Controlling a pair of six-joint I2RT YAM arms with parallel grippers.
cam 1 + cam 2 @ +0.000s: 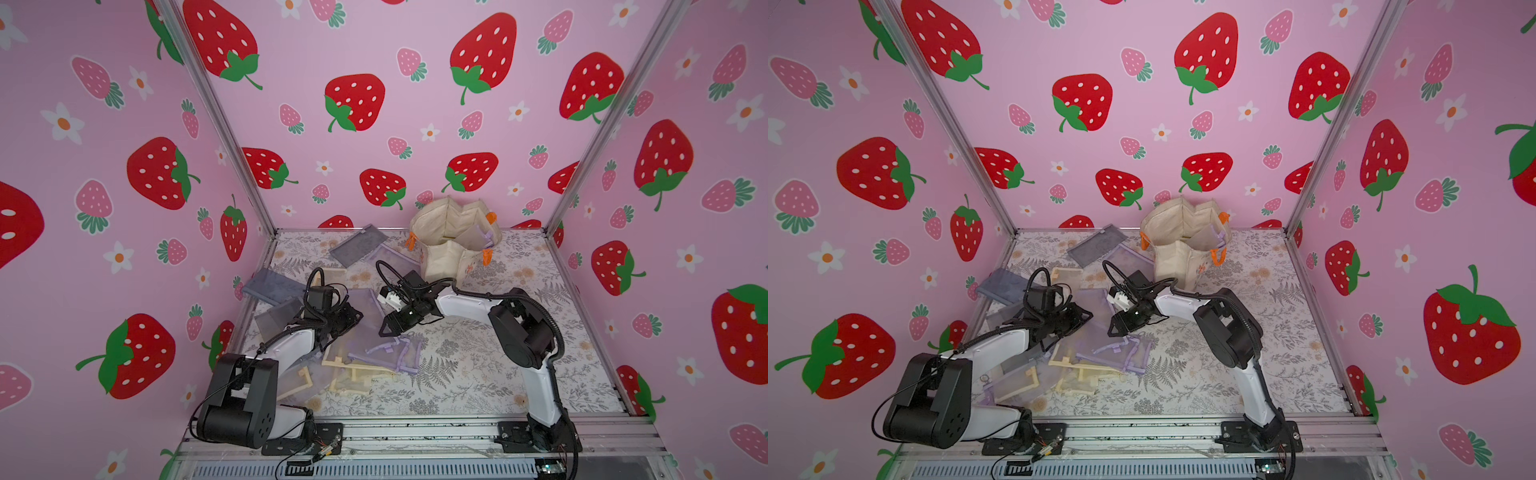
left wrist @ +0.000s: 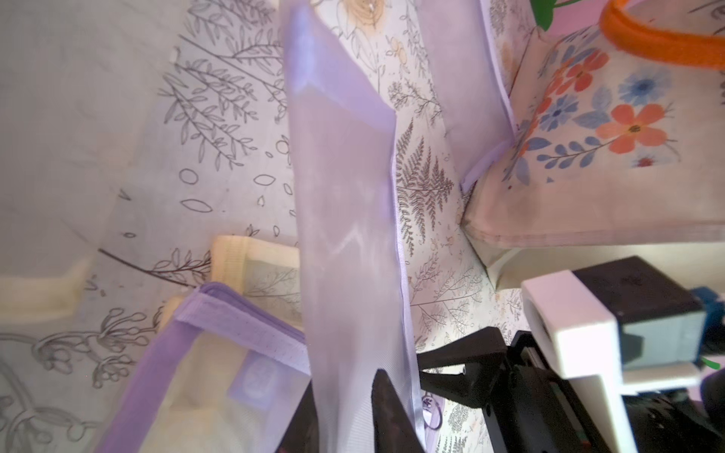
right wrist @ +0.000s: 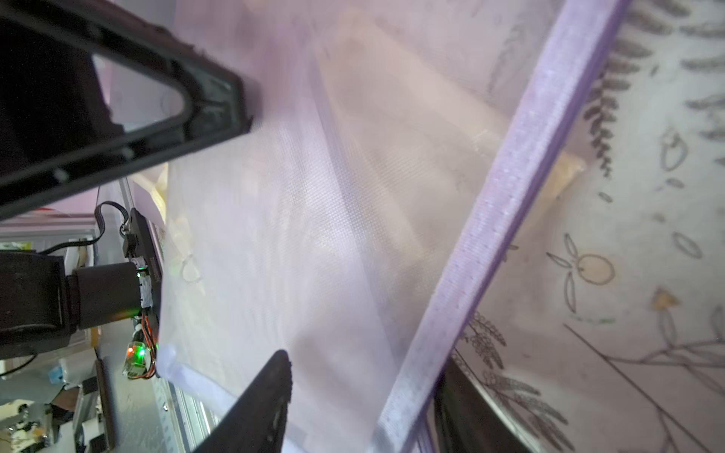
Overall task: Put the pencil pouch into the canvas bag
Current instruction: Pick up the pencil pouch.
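Observation:
A lilac mesh pencil pouch (image 1: pixel 369 302) stands lifted on edge between my two grippers at the mat's middle. My left gripper (image 2: pixel 345 380) is closing on one end of it; the mesh (image 2: pixel 345 219) rises straight out of the jaws. My right gripper (image 3: pixel 367 359) straddles the pouch's lilac band (image 3: pixel 506 188) with its jaws well apart, open. In both top views the left gripper (image 1: pixel 353 316) and the right gripper (image 1: pixel 384 329) face each other closely. The canvas bag (image 1: pixel 446 249), cream with orange handles, stands open at the back, behind the right gripper; a lilac-trimmed pouch shows inside it.
Several other mesh pouches lie about: grey ones (image 1: pixel 358 245) (image 1: pixel 271 286) at the back left, cream and lilac ones (image 1: pixel 365 365) heaped near the front under the left arm. The strawberry-print walls (image 1: pixel 124 208) close in three sides. A metal rail (image 1: pixel 415 432) runs along the front.

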